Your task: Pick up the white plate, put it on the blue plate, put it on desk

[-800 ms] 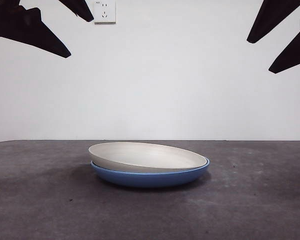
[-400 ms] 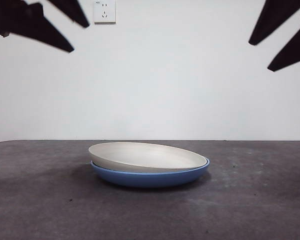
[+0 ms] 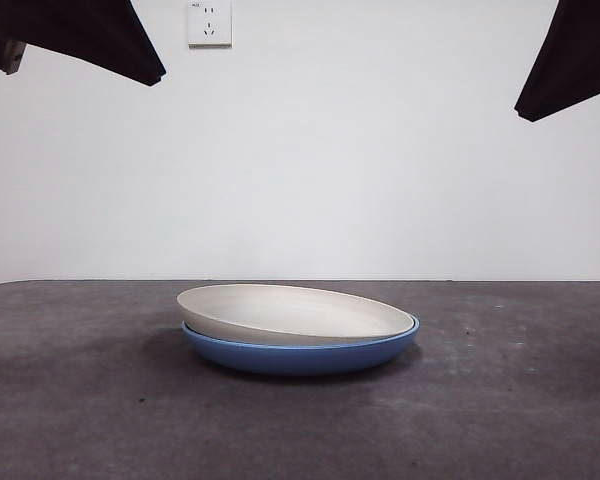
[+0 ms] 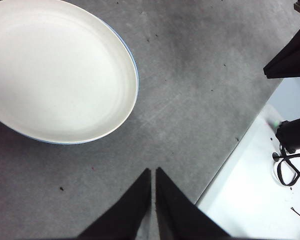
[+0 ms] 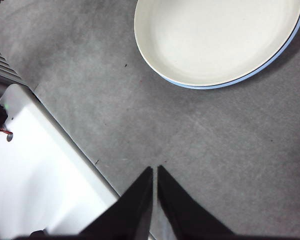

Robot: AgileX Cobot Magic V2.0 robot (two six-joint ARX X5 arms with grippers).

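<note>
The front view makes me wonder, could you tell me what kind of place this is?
Probably a lab test bench: a bare grey desk against a plain white wall with a socket, holding only a white plate stacked on a blue plate.

We see the white plate (image 3: pixel 290 314) as matt, with faint brushed streaks inside. The blue plate (image 3: pixel 300 356) under it looks smooth and glossy. The counter (image 3: pixel 90 400) is rough, mottled and matt.

My two black grippers (image 4: pixel 153 172) (image 5: pixel 154 170) frame a round, matte cream-white plate (image 3: pixel 295 313) with faint brushed streaks, a round, glossy medium-blue plate (image 3: pixel 300 356), and a mottled dark grey-brown desk (image 3: pixel 500 410).
</note>
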